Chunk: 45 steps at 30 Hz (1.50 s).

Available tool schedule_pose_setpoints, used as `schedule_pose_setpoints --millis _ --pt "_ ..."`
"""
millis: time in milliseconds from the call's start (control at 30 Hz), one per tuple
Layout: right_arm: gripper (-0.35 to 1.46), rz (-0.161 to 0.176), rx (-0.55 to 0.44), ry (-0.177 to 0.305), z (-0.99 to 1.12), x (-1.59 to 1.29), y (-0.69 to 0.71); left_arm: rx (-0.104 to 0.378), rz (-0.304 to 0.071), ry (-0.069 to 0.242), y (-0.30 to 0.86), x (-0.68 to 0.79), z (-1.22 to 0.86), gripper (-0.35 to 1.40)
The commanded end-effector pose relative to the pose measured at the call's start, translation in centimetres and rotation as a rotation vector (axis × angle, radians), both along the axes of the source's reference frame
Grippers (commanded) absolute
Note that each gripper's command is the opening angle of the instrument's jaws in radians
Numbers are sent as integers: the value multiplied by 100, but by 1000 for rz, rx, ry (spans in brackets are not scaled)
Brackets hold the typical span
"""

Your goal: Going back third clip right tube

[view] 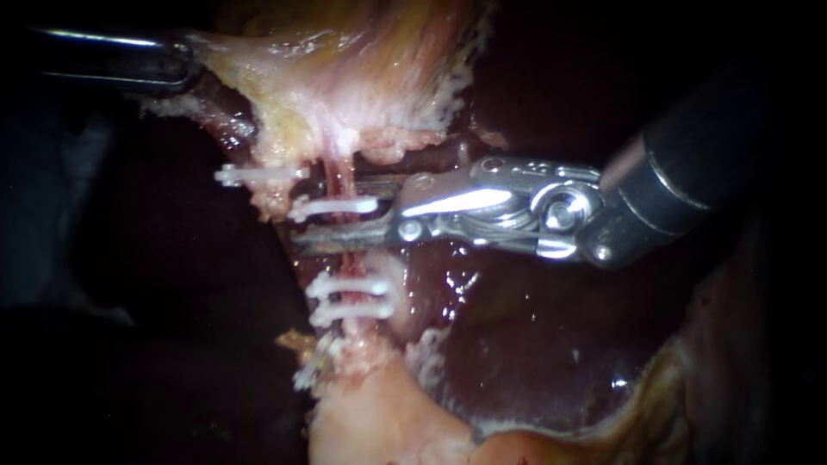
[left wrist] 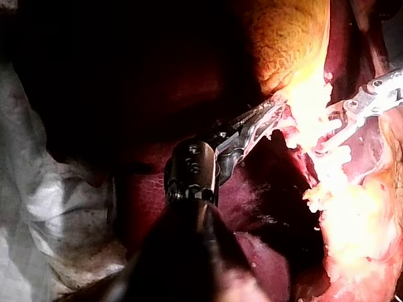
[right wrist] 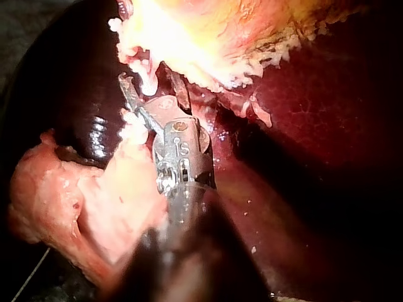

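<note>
A thin pink tube [view: 345, 176] runs down from the pale gallbladder tissue [view: 345, 77]. My right instrument [view: 306, 212] reaches in from the right, its open jaws standing above and below the tube. A white clip [view: 338, 207] lies across the tube in the gap between the jaws. Another white clip [view: 258, 175] sits higher and further left, and two more clips [view: 351, 297] cross the tube lower down. At the upper left, my left instrument [view: 194, 65] is shut on the edge of the gallbladder tissue, and the left wrist view shows that hold [left wrist: 264, 116].
Dark red liver [view: 534, 344] lies behind and below the right instrument. Pale fatty tissue [view: 379, 422] fills the lower middle. In the right wrist view a pink tissue lump [right wrist: 94, 201] lies beside the right instrument's shaft [right wrist: 182, 189].
</note>
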<state>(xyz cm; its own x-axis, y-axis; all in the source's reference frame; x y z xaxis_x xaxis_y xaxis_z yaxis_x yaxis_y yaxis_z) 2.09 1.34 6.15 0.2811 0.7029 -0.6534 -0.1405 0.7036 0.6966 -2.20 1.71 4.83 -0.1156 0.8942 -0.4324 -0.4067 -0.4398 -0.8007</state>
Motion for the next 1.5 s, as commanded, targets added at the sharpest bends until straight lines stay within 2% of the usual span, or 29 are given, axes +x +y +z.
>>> schedule_pose_setpoints --millis 33,133,300,500,633,900,1033,1267,1500 --pt "50 -10 -25 3 0 -2 -1 0 0 0 0 0 0 -35" --pt "50 -46 -108 17 -6 -13 -6 0 0 0 0 1 0 -35" --pt "50 -109 -246 44 -17 -65 -21 0 1 0 -1 3 -1 -35" --pt "50 -152 -322 67 -24 -129 -30 0 0 0 -1 2 -1 -35" --pt "50 -168 -339 77 -25 -152 -33 0 0 0 0 2 -1 -35" --pt "50 -177 -351 83 -27 -164 -35 -3 -2 2 -3 -2 2 -35" --pt "50 -177 -350 83 -28 -164 -35 -11 -10 9 -8 -14 13 -35" --pt "50 -177 -350 84 -28 -165 -35 -17 0 -1 -12 -40 38 -35" --pt "50 -177 -350 84 -29 -165 -35 -16 3 -1 -13 -45 40 -35"
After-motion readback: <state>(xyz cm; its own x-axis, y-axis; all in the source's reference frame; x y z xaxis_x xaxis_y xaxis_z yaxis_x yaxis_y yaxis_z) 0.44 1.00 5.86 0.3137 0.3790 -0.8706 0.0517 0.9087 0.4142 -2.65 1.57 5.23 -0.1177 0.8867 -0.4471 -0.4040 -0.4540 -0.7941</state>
